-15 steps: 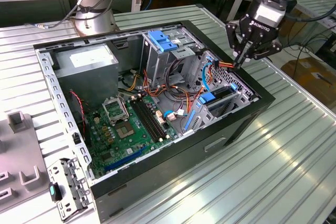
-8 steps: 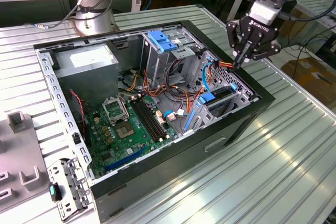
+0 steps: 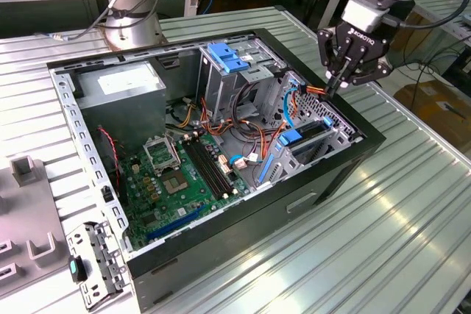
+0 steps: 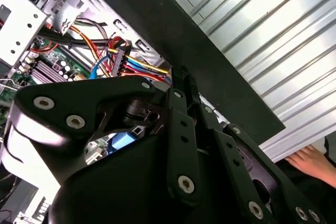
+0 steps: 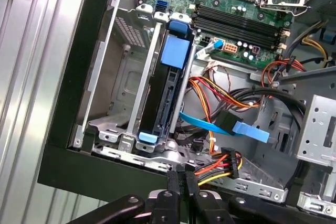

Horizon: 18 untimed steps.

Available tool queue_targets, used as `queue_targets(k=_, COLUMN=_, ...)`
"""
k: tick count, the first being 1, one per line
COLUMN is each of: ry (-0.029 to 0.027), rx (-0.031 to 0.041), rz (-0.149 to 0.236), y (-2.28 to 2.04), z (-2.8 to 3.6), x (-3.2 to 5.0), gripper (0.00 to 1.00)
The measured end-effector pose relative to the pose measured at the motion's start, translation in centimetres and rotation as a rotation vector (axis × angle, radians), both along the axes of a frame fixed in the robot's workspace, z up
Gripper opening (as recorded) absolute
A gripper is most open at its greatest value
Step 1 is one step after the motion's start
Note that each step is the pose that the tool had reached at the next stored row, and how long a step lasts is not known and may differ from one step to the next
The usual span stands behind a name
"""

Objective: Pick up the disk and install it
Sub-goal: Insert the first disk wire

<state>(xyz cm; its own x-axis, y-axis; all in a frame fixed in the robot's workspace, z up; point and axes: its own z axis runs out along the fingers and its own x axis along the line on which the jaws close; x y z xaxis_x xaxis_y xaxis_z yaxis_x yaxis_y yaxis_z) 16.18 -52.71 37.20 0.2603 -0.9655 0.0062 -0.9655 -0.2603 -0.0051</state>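
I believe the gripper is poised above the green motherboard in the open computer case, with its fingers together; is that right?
Not quite. In the exterior view the gripper, fingers together, is poised above the drive cage at the edge of the open computer case, not above the green motherboard, which lies further to the exterior view's left.
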Motion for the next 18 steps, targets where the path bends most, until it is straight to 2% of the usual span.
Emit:
queue_targets(k=9, ry=-0.0021, rx=0.0, rz=-0.002, y=-0.01, z=0.0, x=-2.02, gripper=0.16)
queue_targets(k=15, ry=-0.0024, rx=-0.0002, rz=-0.089, y=0.0, z=-0.01, x=-2.06, gripper=0.16)
queue_targets(k=18, ry=-0.0024, rx=-0.0003, rz=-0.094, y=0.0, z=-0.01, x=-2.08, gripper=0.16)
